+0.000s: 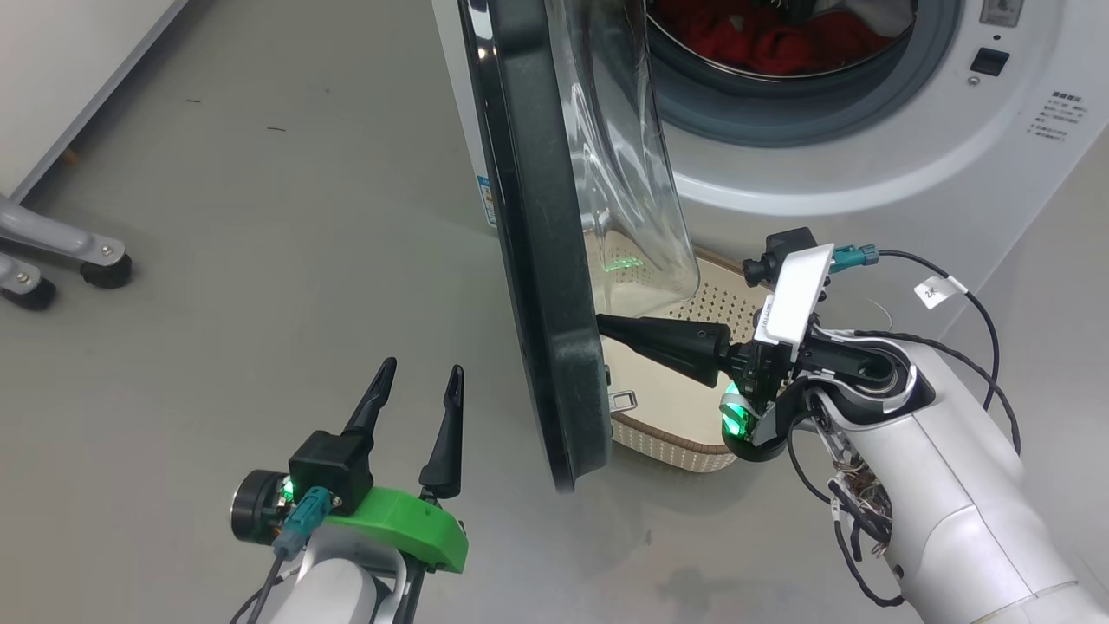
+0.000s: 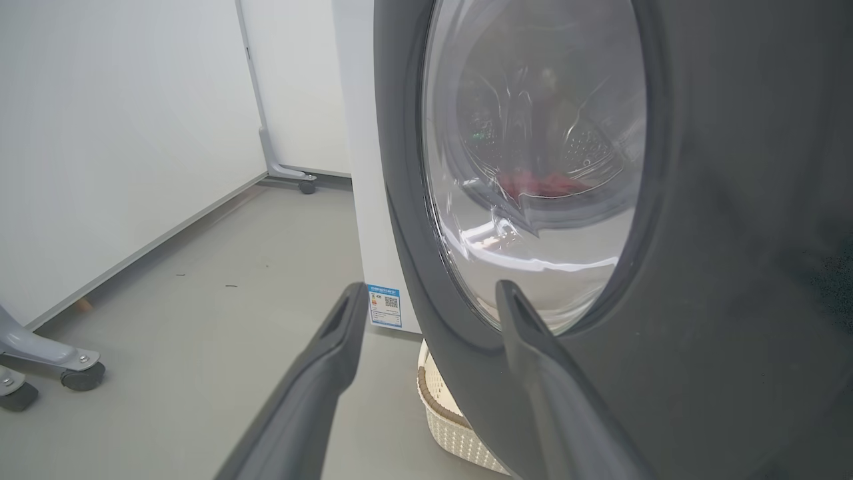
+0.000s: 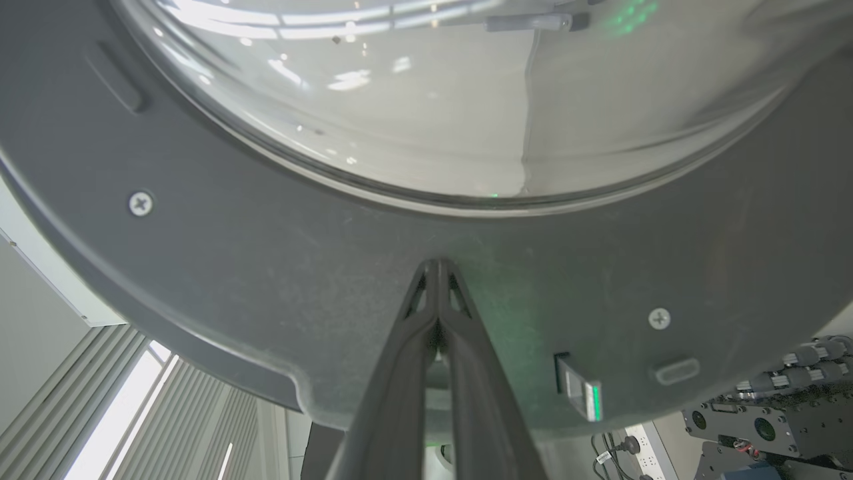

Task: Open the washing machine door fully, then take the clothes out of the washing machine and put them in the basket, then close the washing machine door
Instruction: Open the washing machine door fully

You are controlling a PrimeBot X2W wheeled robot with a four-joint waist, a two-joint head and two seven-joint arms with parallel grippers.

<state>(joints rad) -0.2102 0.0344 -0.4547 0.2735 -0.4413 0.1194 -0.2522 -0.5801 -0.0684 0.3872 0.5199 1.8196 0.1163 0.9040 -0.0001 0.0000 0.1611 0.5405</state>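
Observation:
The washing machine door (image 1: 541, 251) stands partly open, edge-on in the head view, its clear bowl window (image 1: 624, 147) bulging toward the washing machine (image 1: 866, 165). Red clothes (image 1: 771, 39) lie in the drum. My right gripper (image 1: 606, 328) is shut, its tips pressed against the door's dark inner face (image 3: 426, 227), holding nothing. My left gripper (image 1: 420, 377) is open, low on the door's outer side with a gap between them; in its wrist view the fingers (image 2: 333, 347) frame the door (image 2: 700, 267). The cream basket (image 1: 671, 451) sits on the floor behind the door, partly hidden.
Grey floor (image 1: 260, 243) spreads to the left. Caster feet of a grey stand (image 1: 95, 260) sit at the far left by a white wall panel (image 2: 100, 133). A blue label (image 2: 384, 305) marks the machine's side. Cables hang off my right forearm (image 1: 936, 485).

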